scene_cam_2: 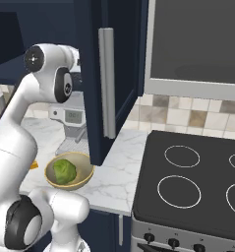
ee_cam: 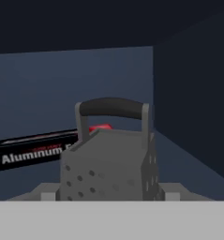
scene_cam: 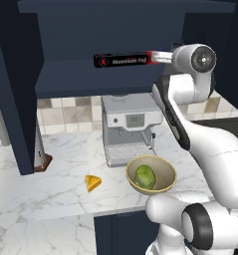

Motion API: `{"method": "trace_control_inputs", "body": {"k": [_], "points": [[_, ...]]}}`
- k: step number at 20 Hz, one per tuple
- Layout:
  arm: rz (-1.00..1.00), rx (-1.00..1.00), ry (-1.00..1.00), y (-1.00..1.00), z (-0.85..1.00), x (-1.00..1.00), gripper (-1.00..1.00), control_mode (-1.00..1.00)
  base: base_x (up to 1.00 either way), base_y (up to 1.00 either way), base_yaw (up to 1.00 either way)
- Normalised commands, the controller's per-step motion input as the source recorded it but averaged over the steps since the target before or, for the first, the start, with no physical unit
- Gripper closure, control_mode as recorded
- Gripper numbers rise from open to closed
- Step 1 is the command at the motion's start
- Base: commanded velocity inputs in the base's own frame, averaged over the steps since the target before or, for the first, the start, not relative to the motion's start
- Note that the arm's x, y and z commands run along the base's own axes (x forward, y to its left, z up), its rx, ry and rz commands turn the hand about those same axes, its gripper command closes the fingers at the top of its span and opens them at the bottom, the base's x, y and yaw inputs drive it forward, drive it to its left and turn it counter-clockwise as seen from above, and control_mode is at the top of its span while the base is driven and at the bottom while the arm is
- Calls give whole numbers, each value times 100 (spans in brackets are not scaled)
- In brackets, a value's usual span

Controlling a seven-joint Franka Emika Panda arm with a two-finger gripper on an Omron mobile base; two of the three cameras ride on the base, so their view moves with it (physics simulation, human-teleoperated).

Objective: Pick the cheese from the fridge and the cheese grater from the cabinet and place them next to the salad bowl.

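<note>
I have the white arm reaching up into the dark navy wall cabinet [scene_cam: 115, 74], where the small dark grey cheese grater [ee_cam: 108, 164] with its black arched handle stands upright on the inner shelf, right in front of the hand camera. Behind it lies a long black-and-red box [ee_cam: 36, 151] lettered "Aluminum". The gripper's fingertips show at the bottom of the hand view on both sides of the grater, but I cannot tell whether the gripper has closed on it or merely sits around it.

Down on the white marble bench [scene_cam: 51, 194], the small yellow-orange cheese wedge [scene_cam: 92, 183] lies near the round tan-yellow salad bowl [scene_cam: 151, 174] holding its green lettuce ball, apart from it on its left in the left base view. A grey coffee machine [scene_cam: 128, 127] stands just behind the bowl. In the right base view, a black stovetop [scene_cam_2: 197, 182] sits to the right.
</note>
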Motion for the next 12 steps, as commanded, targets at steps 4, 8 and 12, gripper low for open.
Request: {"method": "trace_control_inputs", "body": {"k": [4, 8, 12], "points": [[0, 0, -8, 6, 17, -94, 100, -100, 0, 0, 0], [0, 0, -12, 8, 18, -100, 100, -100, 0, 0, 0], [0, 0, -13, 9, 21, -100, 100, -100, 0, 0, 0]]}}
